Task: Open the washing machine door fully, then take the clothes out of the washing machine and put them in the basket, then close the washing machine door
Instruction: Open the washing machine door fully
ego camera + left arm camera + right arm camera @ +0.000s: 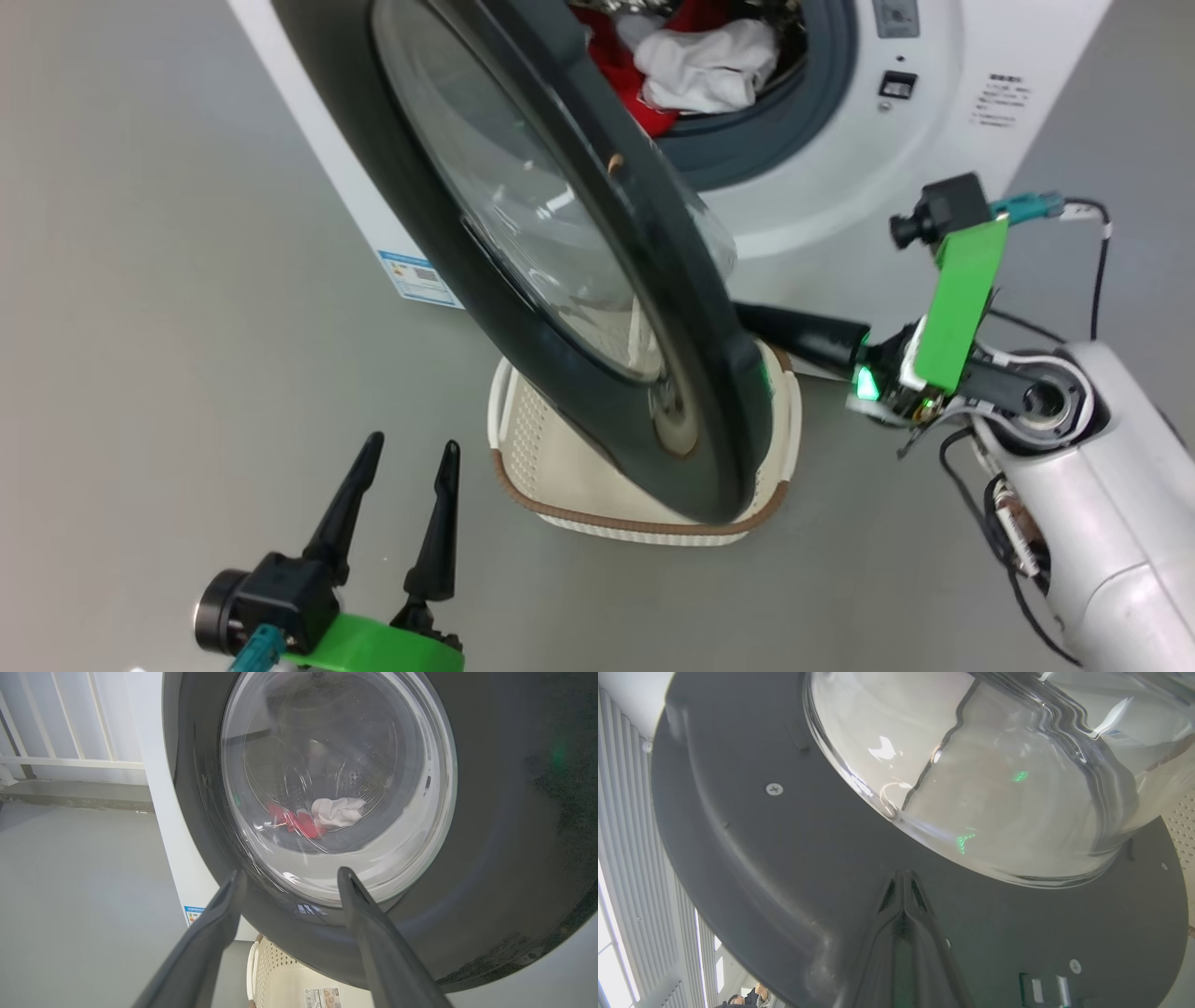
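The washing machine (840,187) stands at the top of the head view, with the washing machine door (695,373) swung partly out, its black rim hanging over the basket (616,523) on the floor. The clothes, a white piece (709,61) and a red one (621,65), lie at the drum mouth. My left gripper (413,442) stands open in front of the door's outer side (490,835), holding nothing. My right gripper (747,315) is shut, its joined tips (903,875) against the door's inner face (761,858) below the glass bowl (994,788).
Through the glass, the left wrist view shows the clothes (336,812) in the drum and the basket (275,970) below the door. Grey floor spreads left of the machine. A white railing (70,760) runs behind. A person (747,996) shows far off.
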